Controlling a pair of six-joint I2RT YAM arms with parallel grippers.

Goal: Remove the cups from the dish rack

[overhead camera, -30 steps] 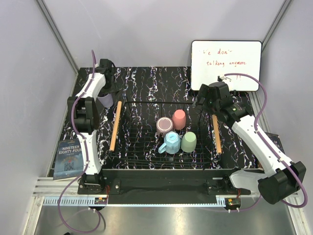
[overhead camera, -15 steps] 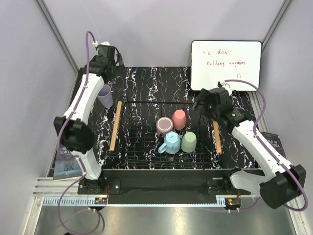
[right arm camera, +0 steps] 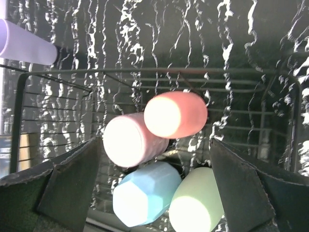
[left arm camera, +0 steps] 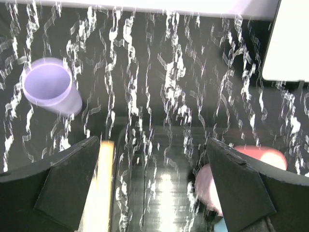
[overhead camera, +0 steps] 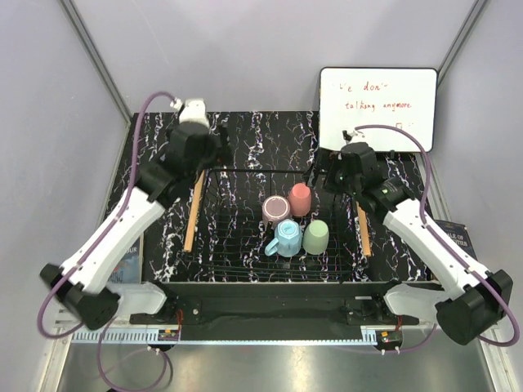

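Note:
The dish rack (overhead camera: 237,245) is a black wire basket with a wooden bar on each side. Inside it sit a mauve-brown cup (overhead camera: 275,209), a salmon cup (overhead camera: 300,198), a light blue mug (overhead camera: 286,238) and a pale green cup (overhead camera: 315,237). A lavender cup (left arm camera: 48,89) stands upright on the table outside the rack's far left corner; the left arm hides it from above. My left gripper (overhead camera: 204,159) hovers open and empty over that corner. My right gripper (right arm camera: 154,140) is open above the cups, with the mauve-brown cup (right arm camera: 130,140) and blue mug (right arm camera: 145,195) between its fingers' lines.
A white whiteboard (overhead camera: 377,106) with red writing stands at the far right. A book (overhead camera: 131,263) lies at the table's left edge, partly under the left arm, and another (overhead camera: 458,237) at the right edge. The rack's left wooden bar (overhead camera: 193,211) lies just below the left gripper.
The left gripper opened, left the lavender cup on the table and swung right toward the rack's far left corner. The right gripper edged left over the rack.

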